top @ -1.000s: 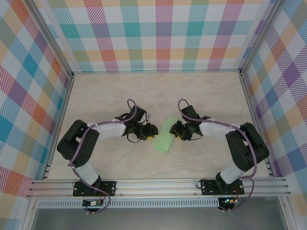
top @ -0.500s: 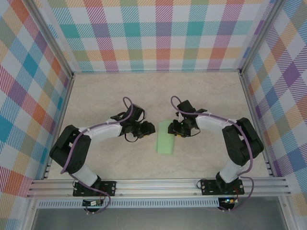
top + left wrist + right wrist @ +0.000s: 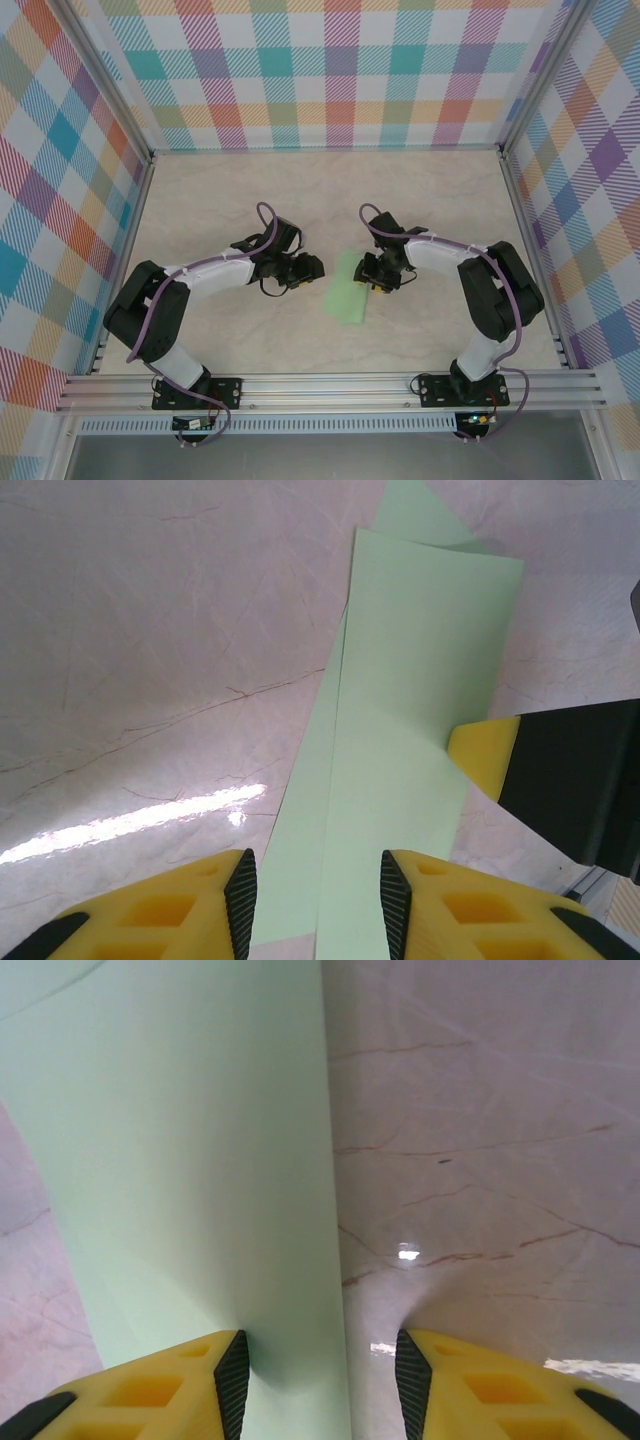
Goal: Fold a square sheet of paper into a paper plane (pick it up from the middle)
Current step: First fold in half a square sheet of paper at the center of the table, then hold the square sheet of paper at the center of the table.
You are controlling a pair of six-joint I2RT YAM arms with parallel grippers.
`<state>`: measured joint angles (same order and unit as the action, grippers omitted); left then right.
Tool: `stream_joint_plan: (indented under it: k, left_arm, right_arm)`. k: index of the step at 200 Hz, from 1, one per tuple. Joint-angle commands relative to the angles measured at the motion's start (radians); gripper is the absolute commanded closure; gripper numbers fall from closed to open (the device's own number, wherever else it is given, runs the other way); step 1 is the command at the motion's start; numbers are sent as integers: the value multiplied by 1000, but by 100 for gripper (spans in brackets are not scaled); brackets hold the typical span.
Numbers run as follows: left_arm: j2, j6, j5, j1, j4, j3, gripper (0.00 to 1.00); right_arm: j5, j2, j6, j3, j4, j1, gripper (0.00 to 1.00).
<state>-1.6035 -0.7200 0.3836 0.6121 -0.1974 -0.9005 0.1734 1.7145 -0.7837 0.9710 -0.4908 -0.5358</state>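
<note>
The square sheet of paper point(image 3: 349, 298) lay on the table point(image 3: 430, 200) about midway between left and right, a little towards the near side. It was not spread flat. It was doubled over into a long narrow strip running near to far. Through the left wrist camera I saw its two layers did not line up, and the under one peeked out along the left edge and at the far end.

The left gripper point(image 3: 314, 268) sat low just left of the strip, pointing right at it. On its own camera its jaws stood apart. The paper ran away from the gap between the black pads point(image 3: 240, 900), filling nearly all the view between them, but this gripper was open and clamped nothing.

The right gripper point(image 3: 374, 282) was at the strip's right edge, towards the far end, facing left. From the left wrist I saw one of its yellow fingers point(image 3: 485, 755) meeting the right edge of the paper, though I could not tell whether it pressed down. On the right wrist camera its jaws were parted as well. There the sheet lay to the left, and its straight edge ran down into the middle of the gap. Neither pad pinched the paper, and bare marbled table showed on the right.
</note>
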Motion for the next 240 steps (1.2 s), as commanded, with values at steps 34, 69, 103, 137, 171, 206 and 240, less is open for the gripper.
stream_joint_plan:
  k: [34,69,103,137,171,206,240]
  left_arm:
    - [-4,10,17,-5,-6,-12,60]
    - [-1,16,12,-5,-11,-9,60]
    - [-6,13,15,-5,-4,-6,60]
    - [-6,15,12,-5,-5,-1,59]
    - [-10,15,11,-5,-4,0,59]
    - [-15,19,11,-5,-11,3,59]
    - [-14,21,12,-5,-13,6,59]
  right_arm:
    - [-45,-4,-161,-11,37,-21,52]
    - [-71,-24,-226,-27,54,-22,50]
    - [-67,-6,-241,-10,47,-34,50]
    - [-81,11,-256,1,33,-41,48]
    - [-101,32,-276,29,6,-58,46]
    - [-101,60,-250,53,-8,-70,49]
    - [-99,47,-230,50,-3,-70,52]
